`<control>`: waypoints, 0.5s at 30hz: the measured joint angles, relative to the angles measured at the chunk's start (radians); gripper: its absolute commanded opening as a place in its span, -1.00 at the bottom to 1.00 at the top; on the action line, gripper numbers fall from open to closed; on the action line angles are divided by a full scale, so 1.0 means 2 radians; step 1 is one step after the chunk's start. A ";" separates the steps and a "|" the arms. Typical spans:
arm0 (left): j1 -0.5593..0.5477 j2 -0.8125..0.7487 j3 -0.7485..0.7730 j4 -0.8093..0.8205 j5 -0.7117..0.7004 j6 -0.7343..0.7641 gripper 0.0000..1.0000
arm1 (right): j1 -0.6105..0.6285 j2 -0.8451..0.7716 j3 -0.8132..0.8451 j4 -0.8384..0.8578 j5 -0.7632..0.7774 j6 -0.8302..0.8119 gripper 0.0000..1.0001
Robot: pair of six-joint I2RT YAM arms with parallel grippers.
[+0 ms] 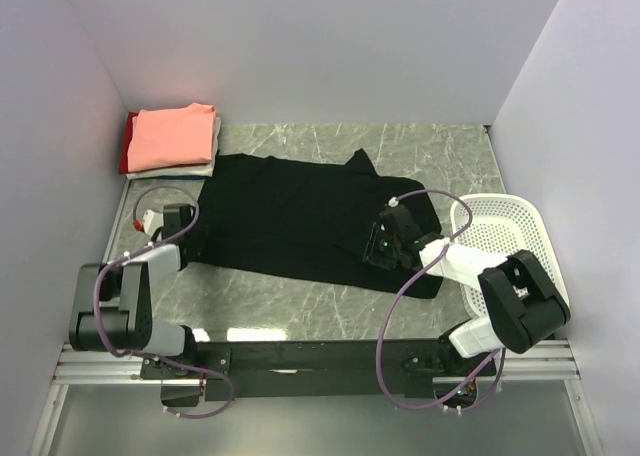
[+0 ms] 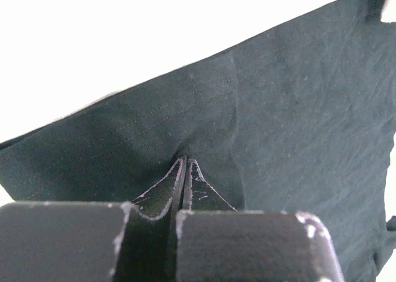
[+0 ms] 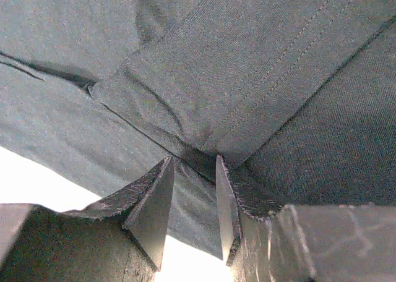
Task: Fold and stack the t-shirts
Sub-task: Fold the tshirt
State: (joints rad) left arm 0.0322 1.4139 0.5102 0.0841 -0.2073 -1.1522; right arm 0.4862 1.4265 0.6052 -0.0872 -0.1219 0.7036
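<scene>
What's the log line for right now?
left claw shut on black t-shirt | right claw open over same shirt | pink-topped folded stack far left

Both arms reach low and forward, the left hand [image 2: 187, 161] pinched shut on the shirt [image 1: 290, 216], the right hand [image 3: 193, 161] angled inward, fingers slightly apart.

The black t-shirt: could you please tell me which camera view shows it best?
The top external view: the black t-shirt lies spread there, almost whole. The left wrist view shows only cloth pinched in the shut left gripper; the right wrist view shows a seamed corner at the open right gripper.
</scene>
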 measured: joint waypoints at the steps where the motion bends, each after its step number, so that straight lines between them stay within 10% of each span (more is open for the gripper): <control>1: 0.001 -0.010 -0.009 0.002 0.000 -0.006 -0.99 | 0.000 0.000 -0.002 0.004 -0.002 -0.001 -0.17; 15: 0.002 -0.183 -0.088 -0.112 -0.013 -0.021 -0.99 | -0.002 -0.074 -0.067 -0.002 -0.051 0.000 -0.17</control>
State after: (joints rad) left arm 0.0360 1.0481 0.3347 -0.1398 -0.2337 -1.1950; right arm 0.4828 1.2778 0.4706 -0.0914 -0.2245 0.7029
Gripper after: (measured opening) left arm 0.013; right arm 0.413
